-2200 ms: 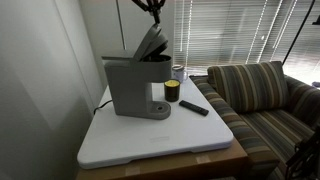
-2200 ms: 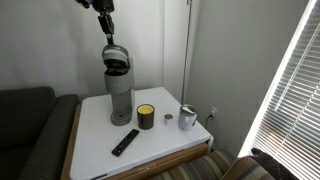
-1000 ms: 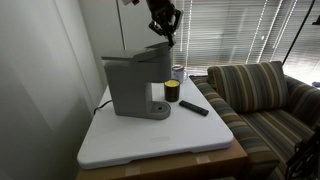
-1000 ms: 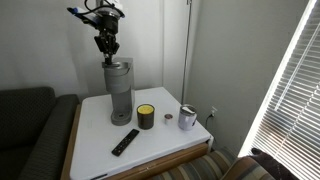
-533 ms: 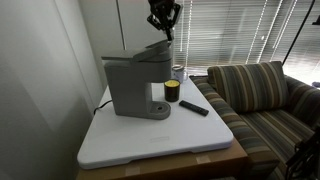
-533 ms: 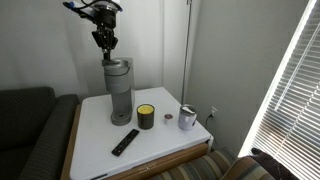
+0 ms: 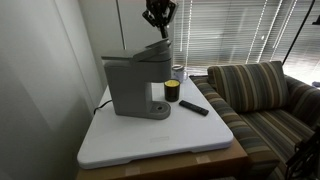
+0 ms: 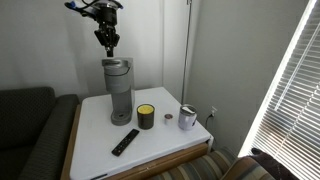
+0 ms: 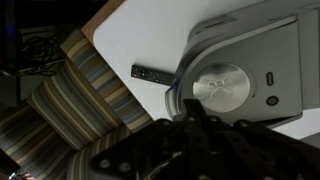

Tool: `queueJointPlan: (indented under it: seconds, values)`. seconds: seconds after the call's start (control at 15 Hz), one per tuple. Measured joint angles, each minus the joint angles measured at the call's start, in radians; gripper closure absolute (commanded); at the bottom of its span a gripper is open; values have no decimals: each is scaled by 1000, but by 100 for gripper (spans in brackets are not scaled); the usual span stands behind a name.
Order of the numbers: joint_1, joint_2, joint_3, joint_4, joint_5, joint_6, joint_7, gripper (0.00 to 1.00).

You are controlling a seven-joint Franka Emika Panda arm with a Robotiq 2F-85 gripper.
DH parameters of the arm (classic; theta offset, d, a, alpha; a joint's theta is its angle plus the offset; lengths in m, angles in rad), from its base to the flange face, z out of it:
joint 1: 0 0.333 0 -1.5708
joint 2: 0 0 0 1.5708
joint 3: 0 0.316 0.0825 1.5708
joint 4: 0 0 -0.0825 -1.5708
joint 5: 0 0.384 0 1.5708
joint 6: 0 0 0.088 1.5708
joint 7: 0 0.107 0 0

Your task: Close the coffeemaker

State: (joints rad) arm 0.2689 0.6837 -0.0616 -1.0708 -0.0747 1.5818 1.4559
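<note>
Directly below my gripper (image 8: 109, 46), with the fingertips touching its lid, the gray coffeemaker (image 8: 118, 88) stands on the white table (image 8: 170, 145), its lid down or nearly so. I hold nothing, and my fingers are shut. A yellow-and-black can (image 8: 146, 117) sits just beside the machine.

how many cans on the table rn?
1. The yellow-and-black can stands just in front of the coffeemaker. The silver mug stands apart from it, farther from the coffeemaker.
</note>
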Motion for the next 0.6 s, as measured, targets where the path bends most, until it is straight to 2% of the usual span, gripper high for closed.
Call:
queueJointPlan:
  seconds: [0.27, 0.6]
  values:
    - [-2, 0, -8, -58, 0, 65, 45, 100]
    - [-5, -1, -7, -88, 0, 84, 85, 100]
